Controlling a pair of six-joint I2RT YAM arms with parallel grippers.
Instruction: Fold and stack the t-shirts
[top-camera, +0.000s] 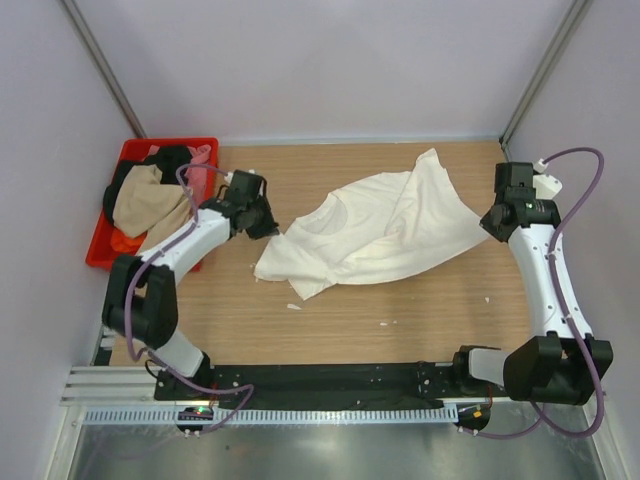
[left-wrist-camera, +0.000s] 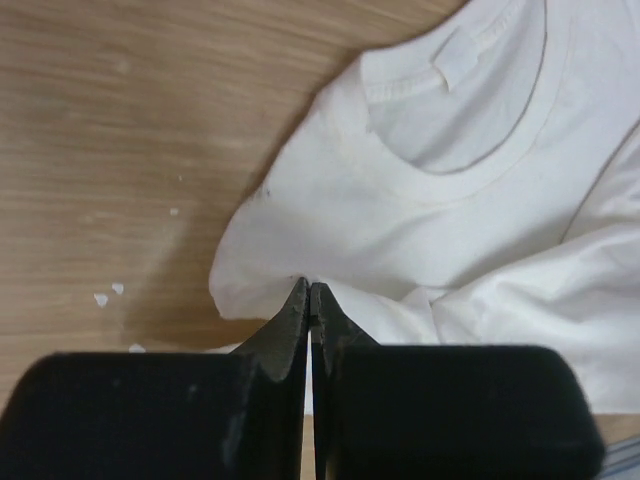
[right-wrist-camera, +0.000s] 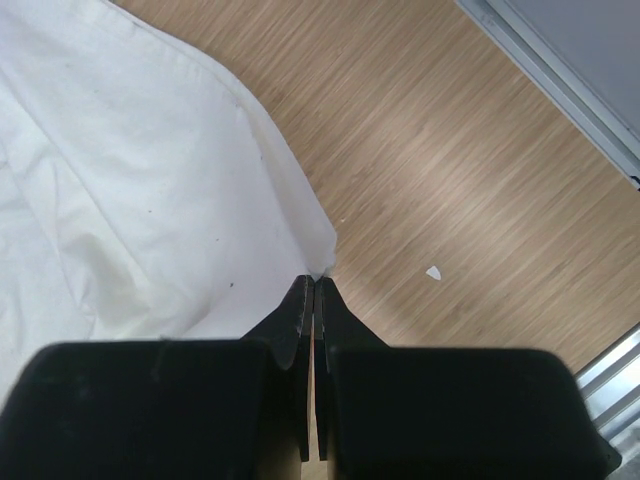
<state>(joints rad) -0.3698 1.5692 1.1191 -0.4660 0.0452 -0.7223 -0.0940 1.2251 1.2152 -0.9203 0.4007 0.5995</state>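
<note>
Bases: both arms are bolted at 6 o'clock on the table (top-camera: 330, 330) and reach outward to either side of the cloth.
Scraps: small white bits (top-camera: 294, 306) lie on bare wood, near the shirt's 7 o'clock edge.
Left gripper (left-wrist-camera: 308, 290): fingers pressed together, pinching a fold at the cloth's 9 o'clock edge, below the collar.
Right gripper (right-wrist-camera: 315, 280): fingers pressed together on the tip of a cloth corner at the shirt's 3 o'clock side.
Cream t-shirt (top-camera: 370, 225): lies mid-table, crumpled and partly folded over itself, between the two grippers. The neck opening is on its 9 o'clock half and one corner peaks toward 1 o'clock. A few small dark specks show in the right wrist view.
Crate (top-camera: 103, 250): red, at the table's 9 to 10 o'clock edge, well apart from the cream shirt.
Crate contents: tan shirt (top-camera: 145, 205) on top, orange shirt (top-camera: 125, 240) under it, black shirt (top-camera: 170, 158) and pink shirt (top-camera: 203, 155) toward the far end.
</note>
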